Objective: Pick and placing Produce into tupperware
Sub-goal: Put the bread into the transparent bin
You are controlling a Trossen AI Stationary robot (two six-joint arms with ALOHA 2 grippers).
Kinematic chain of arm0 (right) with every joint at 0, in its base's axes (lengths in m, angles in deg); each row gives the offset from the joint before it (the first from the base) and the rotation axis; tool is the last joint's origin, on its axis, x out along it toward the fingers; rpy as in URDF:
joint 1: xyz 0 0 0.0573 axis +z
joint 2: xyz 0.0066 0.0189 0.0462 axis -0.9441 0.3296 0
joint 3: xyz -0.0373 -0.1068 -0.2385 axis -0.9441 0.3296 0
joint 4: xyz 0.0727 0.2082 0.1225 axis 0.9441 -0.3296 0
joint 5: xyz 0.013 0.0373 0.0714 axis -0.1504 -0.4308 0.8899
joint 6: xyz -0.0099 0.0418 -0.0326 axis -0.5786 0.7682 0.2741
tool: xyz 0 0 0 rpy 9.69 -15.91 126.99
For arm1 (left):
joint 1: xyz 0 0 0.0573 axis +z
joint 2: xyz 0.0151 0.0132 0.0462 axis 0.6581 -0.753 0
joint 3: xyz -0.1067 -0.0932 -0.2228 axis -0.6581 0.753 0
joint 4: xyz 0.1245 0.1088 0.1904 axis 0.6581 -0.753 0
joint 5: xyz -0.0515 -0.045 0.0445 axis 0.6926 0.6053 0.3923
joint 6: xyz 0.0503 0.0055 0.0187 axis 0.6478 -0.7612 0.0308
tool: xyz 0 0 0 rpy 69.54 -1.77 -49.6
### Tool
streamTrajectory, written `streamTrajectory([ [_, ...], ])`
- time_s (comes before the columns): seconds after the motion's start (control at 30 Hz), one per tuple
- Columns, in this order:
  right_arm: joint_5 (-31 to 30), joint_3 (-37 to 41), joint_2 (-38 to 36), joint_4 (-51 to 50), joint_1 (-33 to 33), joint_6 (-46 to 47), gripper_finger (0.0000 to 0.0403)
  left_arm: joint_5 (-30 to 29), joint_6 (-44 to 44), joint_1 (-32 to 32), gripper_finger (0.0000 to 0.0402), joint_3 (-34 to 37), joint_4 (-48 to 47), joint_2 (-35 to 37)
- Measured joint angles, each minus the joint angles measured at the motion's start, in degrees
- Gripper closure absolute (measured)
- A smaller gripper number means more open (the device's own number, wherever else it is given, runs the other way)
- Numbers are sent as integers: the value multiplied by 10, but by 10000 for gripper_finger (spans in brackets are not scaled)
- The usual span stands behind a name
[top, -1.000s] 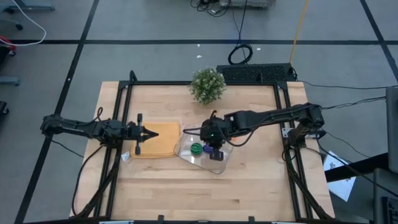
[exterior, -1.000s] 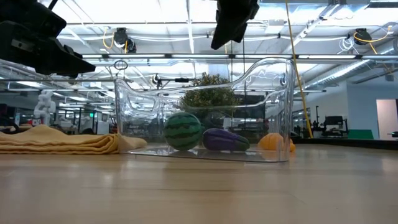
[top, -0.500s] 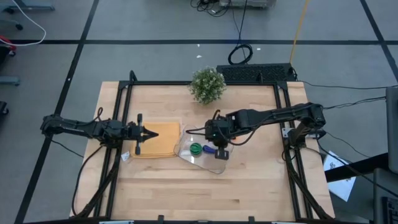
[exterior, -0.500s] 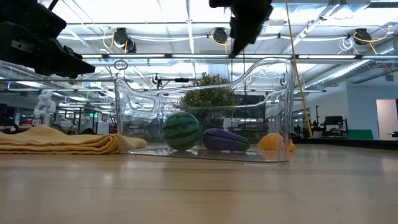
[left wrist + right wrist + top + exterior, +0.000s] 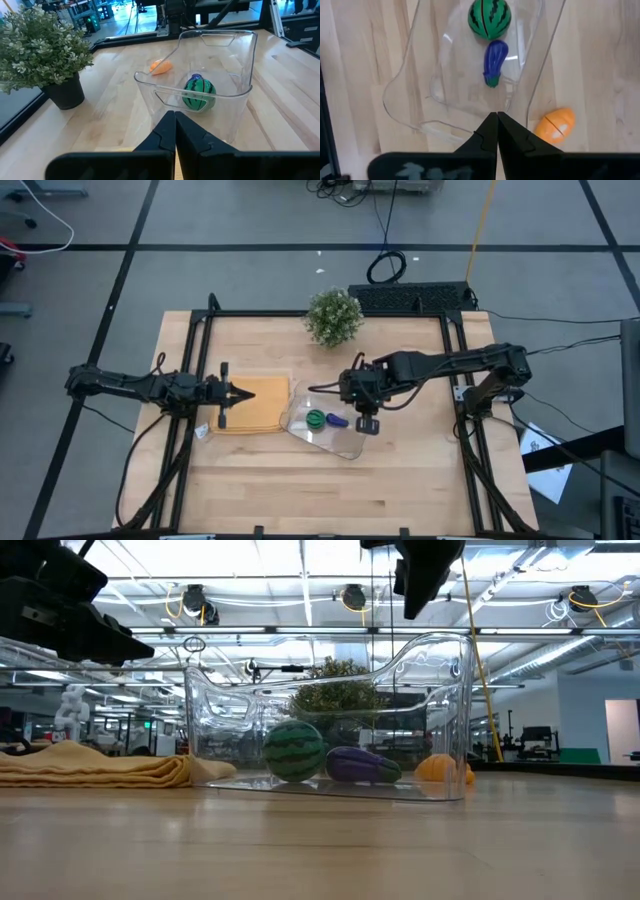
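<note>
The clear tupperware (image 5: 345, 446) stands at the table's middle. On its floor lie the round green piece (image 5: 489, 18) and the elongated purple piece (image 5: 495, 61). The orange piece (image 5: 556, 125) rests on the table just outside the tupperware's wall, on the side toward the table's right. My right gripper (image 5: 497, 116) hangs shut and slanting downward above that wall, over the gap between the tupperware and the orange piece; it holds nothing. My left gripper (image 5: 250, 393) waits shut over the tan-yellow mat (image 5: 262, 412), pointing toward the tupperware (image 5: 220, 36).
A bushy potted plant (image 5: 333, 316) stands at the table's far edge, behind the tupperware. The folded mat lies against the tupperware's left side. Bare wood runs along the near edge and the right side. A black frame borders the table.
My right gripper has moved from above the tupperware toward the table's right edge, keeping its height and tipping further, its fingers shut all the while. The purple piece, which it covered in the high view, now shows. The pieces and the tupperware have stayed put.
</note>
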Motion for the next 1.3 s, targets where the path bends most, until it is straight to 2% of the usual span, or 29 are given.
streamTrajectory([
  [0.27,15,1,-28,-8,-3,-45,403,-1,-4,0,398,0,0,0],
  [0.5,10,9,-100,107,-2,-76,403,-1,-5,0,398,0,-3,0],
  [0.6,1,28,-126,120,-3,-80,403,-1,-8,0,398,0,-4,0],
  [0.67,-18,46,-143,115,-5,-81,403,-1,-8,0,398,0,-4,0],
  [0.87,-20,117,-205,157,-13,-77,403,-2,-8,0,398,0,-4,0],
  [1.0,-4,182,-251,211,-13,-92,403,-2,-8,0,398,0,-4,0],
  [1.13,13,260,-307,310,-13,-91,403,-2,-7,0,398,0,-4,0],
  [1.3,13,326,-343,333,-21,-100,403,-2,-5,0,398,0,-4,0],
])
